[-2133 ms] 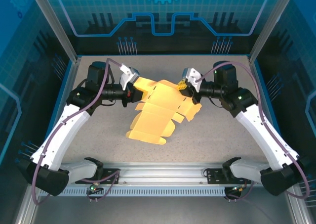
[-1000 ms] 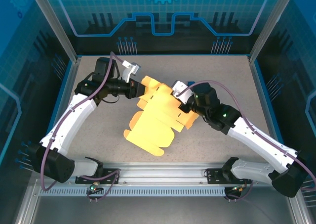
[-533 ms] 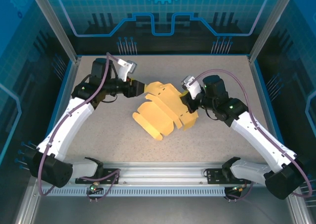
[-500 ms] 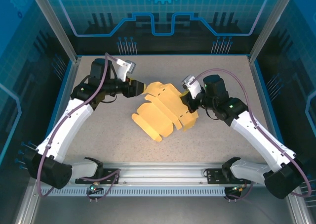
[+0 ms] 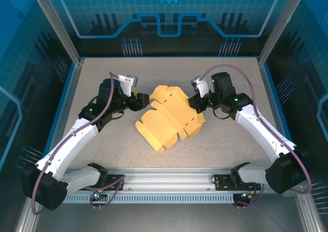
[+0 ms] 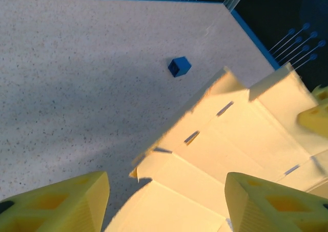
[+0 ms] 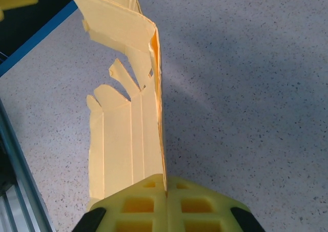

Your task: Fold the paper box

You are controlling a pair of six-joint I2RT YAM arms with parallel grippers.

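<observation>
The paper box (image 5: 171, 120) is a pale yellow die-cut sheet with flaps and creases, partly lifted off the mat in the middle of the table. My left gripper (image 5: 145, 99) is at its left edge, open. In the left wrist view the two fingers (image 6: 61, 204) stand wide apart with the paper box (image 6: 225, 140) lying between and beyond them, untouched by either pad. My right gripper (image 5: 193, 102) is shut on the sheet's right edge. In the right wrist view its jaws (image 7: 166, 191) pinch the thin card (image 7: 128, 140), which stands on edge away from them.
A tiny blue cube (image 6: 179, 66) sits on the speckled mat beyond the sheet, toward the far right corner. Blue side walls (image 5: 69, 96) and the front aluminium rail (image 5: 169, 178) bound the mat.
My left gripper has opened and let go of the sheet's left flap, and its arm has come down lower. The right gripper keeps its grip and the sheet has shifted slightly.
</observation>
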